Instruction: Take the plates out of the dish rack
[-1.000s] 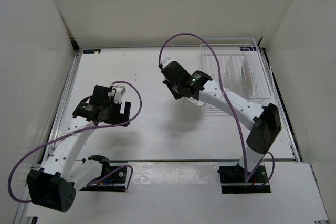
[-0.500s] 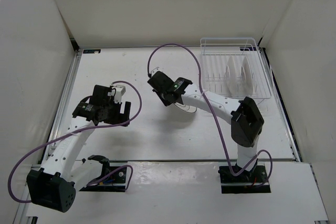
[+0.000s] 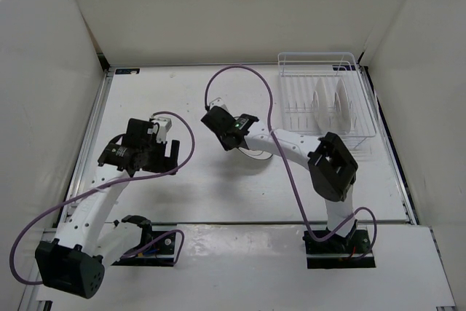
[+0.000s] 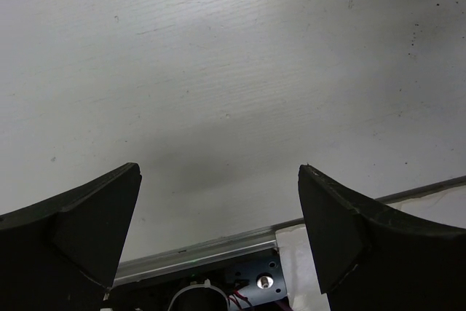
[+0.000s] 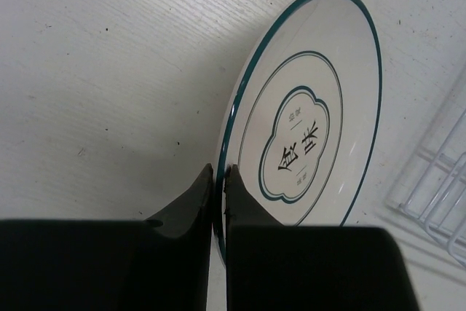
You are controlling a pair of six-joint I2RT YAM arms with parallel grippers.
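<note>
White walls [image 3: 218, 5] close in a pale, lightly speckled counter [image 3: 182, 194] on three sides. On the left, the left claw [image 4: 218, 172] hangs released over bare surface, its dark fingers spread wide and holding nothing. Near the middle, the right claw [image 5: 218, 180] is clenched on the rim of the green-rimmed plate [image 5: 306, 129], which stands tilted on edge and shows green rings and dark characters at its centre. Whether its far edge touches the counter cannot be told. In the far right corner sits the dish rack [image 3: 320, 60], with white plates [image 3: 338, 103] upright between its dividers.
</note>
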